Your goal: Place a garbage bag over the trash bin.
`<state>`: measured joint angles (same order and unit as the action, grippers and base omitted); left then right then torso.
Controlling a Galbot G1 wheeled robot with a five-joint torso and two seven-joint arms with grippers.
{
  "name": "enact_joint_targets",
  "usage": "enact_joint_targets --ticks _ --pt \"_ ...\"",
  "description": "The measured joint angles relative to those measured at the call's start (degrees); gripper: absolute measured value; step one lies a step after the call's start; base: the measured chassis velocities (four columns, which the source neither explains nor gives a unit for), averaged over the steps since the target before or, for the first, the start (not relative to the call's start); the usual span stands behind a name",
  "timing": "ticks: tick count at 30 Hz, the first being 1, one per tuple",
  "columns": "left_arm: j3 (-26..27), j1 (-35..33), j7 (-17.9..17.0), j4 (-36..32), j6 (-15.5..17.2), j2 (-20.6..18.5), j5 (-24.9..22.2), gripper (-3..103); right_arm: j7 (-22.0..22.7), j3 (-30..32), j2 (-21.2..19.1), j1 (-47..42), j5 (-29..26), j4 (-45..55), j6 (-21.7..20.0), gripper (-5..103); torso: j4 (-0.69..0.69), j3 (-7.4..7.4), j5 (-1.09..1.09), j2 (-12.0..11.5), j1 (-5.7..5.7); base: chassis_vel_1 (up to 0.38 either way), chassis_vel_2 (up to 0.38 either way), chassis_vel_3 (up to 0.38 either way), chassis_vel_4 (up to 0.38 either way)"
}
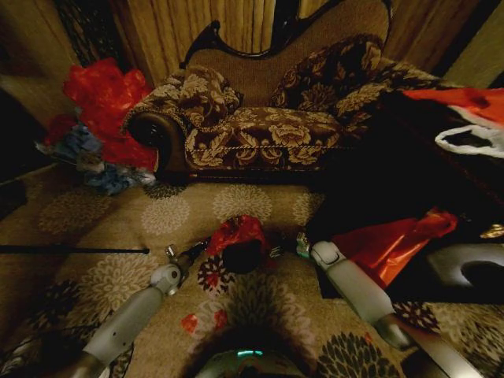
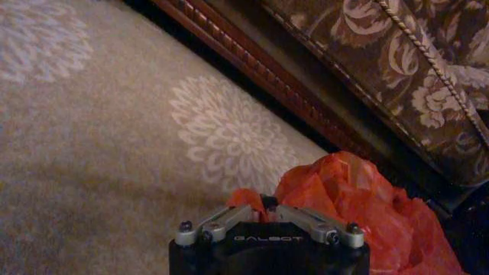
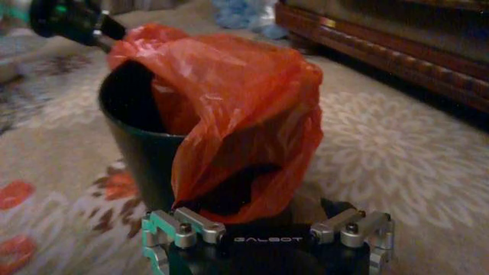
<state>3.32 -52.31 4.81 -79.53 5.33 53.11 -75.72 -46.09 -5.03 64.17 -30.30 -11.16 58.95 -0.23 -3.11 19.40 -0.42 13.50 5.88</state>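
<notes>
The trash bin [image 1: 246, 257] is a small black cylinder standing on the flowered carpet in front of me. The garbage bag [image 1: 235, 231], thin crinkly red plastic, is draped over its far and right-hand rim, and part of the bin's mouth [image 3: 130, 94] is uncovered. My left gripper [image 1: 198, 250] is at the bin's left side, shut on an edge of the garbage bag [image 2: 336, 195]; it also shows in the right wrist view as the left gripper [image 3: 73, 20]. My right gripper [image 1: 285, 249] is at the bin's right side, open, with the bag's hanging fold [image 3: 237, 143] just ahead of its fingers [image 3: 180, 228].
A patterned sofa [image 1: 268, 126] stands behind the bin, its wooden base rail [image 2: 260, 74] close by. A heap of red plastic [image 1: 106, 98] lies at the left. A red-orange bag [image 1: 394, 240] and a grey curved object [image 1: 472, 272] are at the right. A black rod [image 1: 75, 250] lies on the carpet.
</notes>
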Motion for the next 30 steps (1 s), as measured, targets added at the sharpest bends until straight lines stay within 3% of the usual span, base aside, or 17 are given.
enact_joint_targets --ticks 4,5,6,9,19,30 --pt "-0.09 -0.01 0.06 0.01 -0.06 0.06 0.19 0 -4.03 -0.43 0.07 0.96 0.41 -1.71 1.75 100 0.0 0.0 -0.01 0.0 0.0 0.0 0.0 0.0 0.0" --pt "-0.15 0.0 0.15 0.12 -0.12 0.25 0.48 0 -8.19 -0.43 -0.1 0.93 0.71 -1.8 3.25 100 0.0 0.0 0.0 0.0 0.0 0.0 0.0 0.0 0.0" --pt "-0.19 0.0 0.18 0.18 -0.14 0.33 0.61 0 -9.65 -0.29 -0.28 0.61 0.74 -1.39 3.7 100 0.0 -0.01 -0.01 0.0 0.0 0.0 0.0 0.0 0.0" --pt "-0.21 0.0 0.21 0.2 -0.2 0.52 0.76 0 -11.69 -0.07 -1.03 -1.17 0.85 1.06 4.19 100 -0.01 -0.01 0.0 0.0 0.0 0.0 0.0 0.0 0.0" --pt "-0.13 0.07 0.3 0.74 -0.31 0.7 0.9 0 -8.78 1.7 -1.39 -5.96 1.35 4.75 4.03 100 -0.01 -0.01 0.01 0.0 -0.01 0.0 0.0 0.0 0.0" --pt "0.03 0.03 0.39 0.95 -0.41 0.27 0.9 0 -4.75 4.13 -6.16 -11.5 -5.1 13.87 1.37 100 -0.02 -0.01 -0.01 0.0 -0.01 0.0 0.0 0.0 0.0"
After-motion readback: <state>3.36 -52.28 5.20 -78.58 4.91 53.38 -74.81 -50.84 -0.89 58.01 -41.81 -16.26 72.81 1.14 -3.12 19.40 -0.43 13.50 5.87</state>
